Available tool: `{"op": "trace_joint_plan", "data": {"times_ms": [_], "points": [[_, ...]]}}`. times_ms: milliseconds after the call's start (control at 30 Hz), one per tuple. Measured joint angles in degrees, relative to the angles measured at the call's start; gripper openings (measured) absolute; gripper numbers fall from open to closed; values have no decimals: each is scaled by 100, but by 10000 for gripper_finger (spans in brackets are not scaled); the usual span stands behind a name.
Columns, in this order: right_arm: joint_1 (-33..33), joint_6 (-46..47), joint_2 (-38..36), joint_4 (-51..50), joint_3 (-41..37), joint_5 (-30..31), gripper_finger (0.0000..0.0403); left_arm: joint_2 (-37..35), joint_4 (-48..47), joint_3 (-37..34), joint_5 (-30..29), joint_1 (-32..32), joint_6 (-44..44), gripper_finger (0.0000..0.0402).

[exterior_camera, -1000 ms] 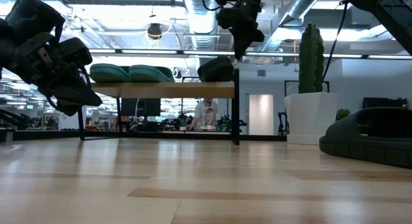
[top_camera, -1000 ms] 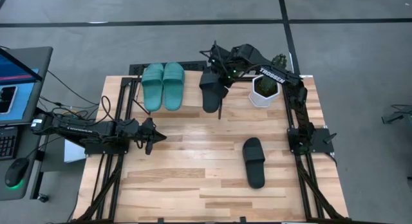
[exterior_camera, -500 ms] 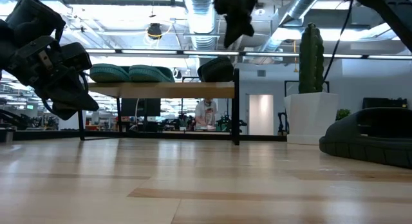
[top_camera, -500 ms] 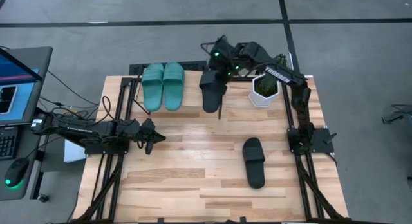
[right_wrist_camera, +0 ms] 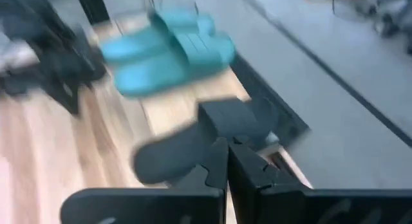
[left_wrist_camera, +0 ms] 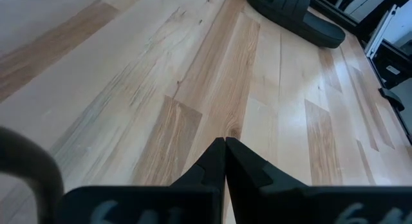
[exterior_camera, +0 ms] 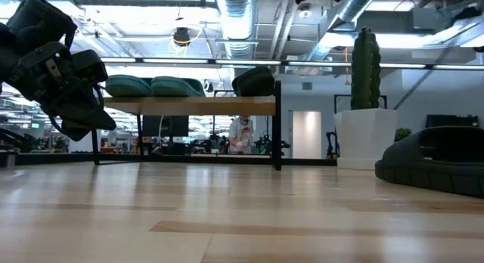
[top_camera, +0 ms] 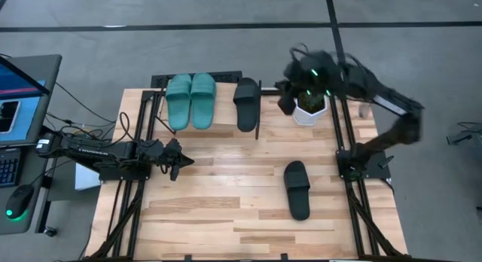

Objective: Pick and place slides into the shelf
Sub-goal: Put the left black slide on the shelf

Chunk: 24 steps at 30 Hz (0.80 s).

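Note:
The teal-green pair [top_camera: 190,101] lies side by side, soles down, on the shelf [top_camera: 224,113] at the table's far edge. One black slide [top_camera: 247,104] rests on the shelf's top board to the right of them. The other black slide [top_camera: 297,189] lies flat on the tabletop at right of centre. My right gripper [top_camera: 286,105] is in the air to the right of the shelf, by the plant pot. In its wrist view it is shut [right_wrist_camera: 226,147] and empty. My left gripper [top_camera: 178,159] waits shut over the table's left side, also shut in its wrist view [left_wrist_camera: 224,143].
A white pot with a cactus [top_camera: 309,105] stands to the right of the shelf, under my right arm. In the low view the shelf [exterior_camera: 189,106] stands on thin black legs with room beneath it. A desk with a monitor and keyboard stands off the table's left edge.
My right gripper has drawn back from the black slide on the shelf, rising and swinging quickly toward the table's right edge, over the plant pot. The black slide stays on the shelf where it was. My left arm has kept still.

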Motion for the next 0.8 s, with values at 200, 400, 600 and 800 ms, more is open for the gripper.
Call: {"op": "trace_joint_plan", "data": {"times_ms": [200,400,600,800], "points": [[228,741,-1443,2297,-2633,-33,0,-1,18,0,-11,0,-20,0],[206,803,-1208,2327,-2837,-25,0,0,15,0,-7,0,109,0],[-6,731,-489,2397,-2837,-25,0,0,14,0,-4,0,419,0],[-222,690,24,2544,-2837,-29,0,-1,-24,0,-4,1,423,0]]}}
